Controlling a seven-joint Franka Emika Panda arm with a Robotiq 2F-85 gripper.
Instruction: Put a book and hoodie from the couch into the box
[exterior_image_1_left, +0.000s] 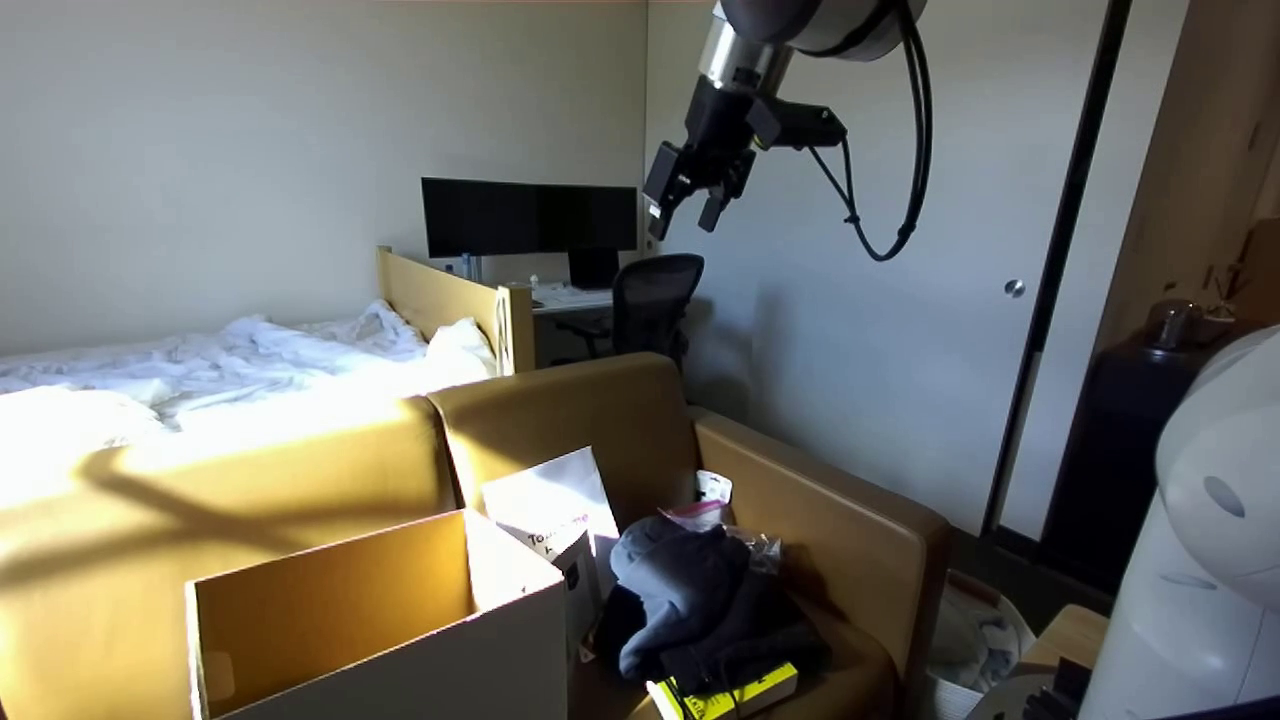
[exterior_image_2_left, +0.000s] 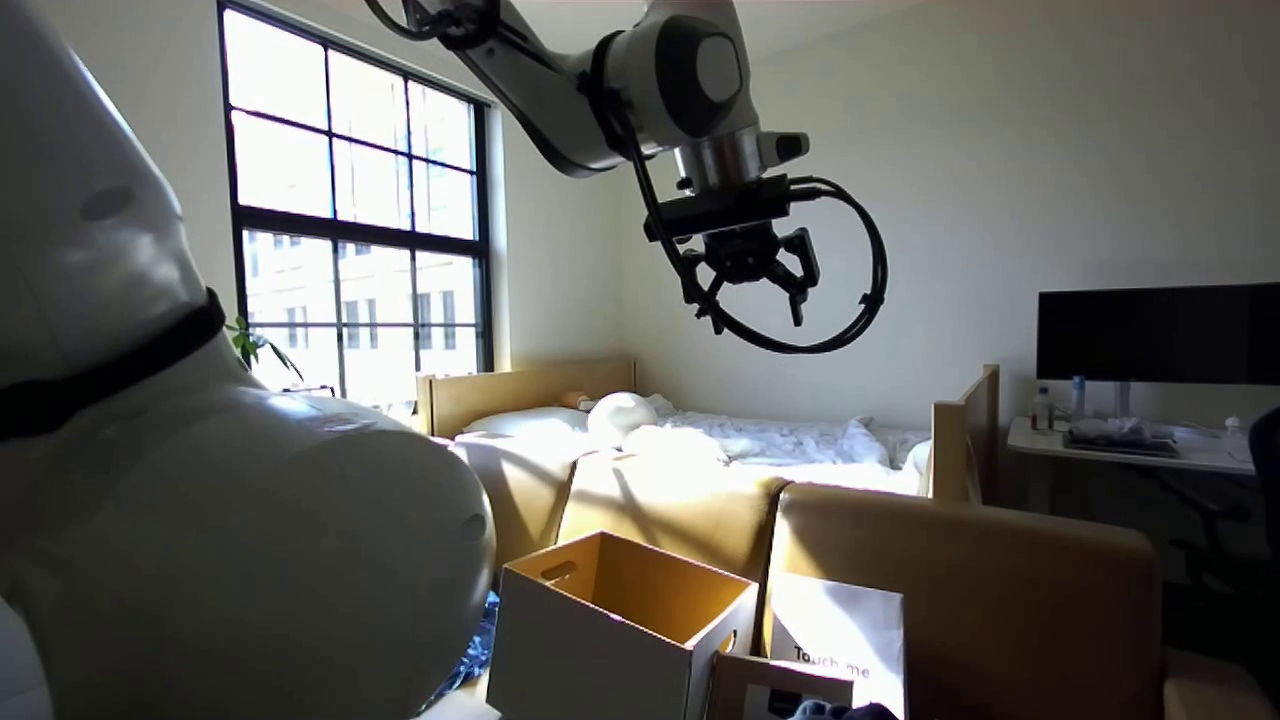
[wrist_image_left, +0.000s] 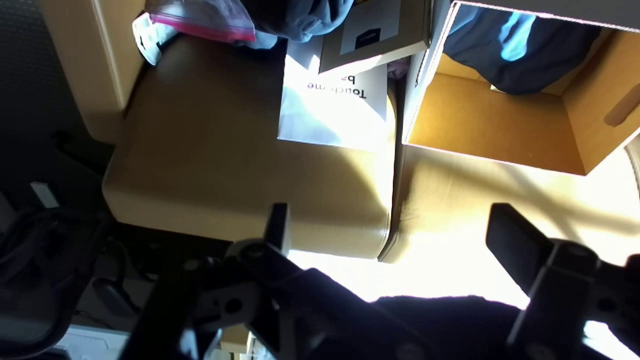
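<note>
The grey-blue hoodie (exterior_image_1_left: 690, 580) lies bunched on dark cloth on the couch seat; part of it shows in the wrist view (wrist_image_left: 305, 20). The yellow book (exterior_image_1_left: 735, 692) lies partly under this cloth. The box (exterior_image_1_left: 480, 650) is white outside, brown inside and open at the top; it stands on the couch, also in an exterior view (exterior_image_2_left: 590, 650). In the wrist view, dark cloth (wrist_image_left: 520, 55) lies inside the box (wrist_image_left: 500, 120). My gripper (exterior_image_1_left: 684, 222) is open and empty, high above the couch, and shows in an exterior view (exterior_image_2_left: 757, 315) and the wrist view (wrist_image_left: 392, 232).
A white printed sheet or bag (exterior_image_2_left: 850, 630) leans on the couch back beside the box. A small brown carton (wrist_image_left: 370, 35) stands in front of it. A pink-edged plastic bag (wrist_image_left: 205, 20) lies near the couch armrest (exterior_image_1_left: 820, 510). The bed (exterior_image_1_left: 250, 360) is behind the couch.
</note>
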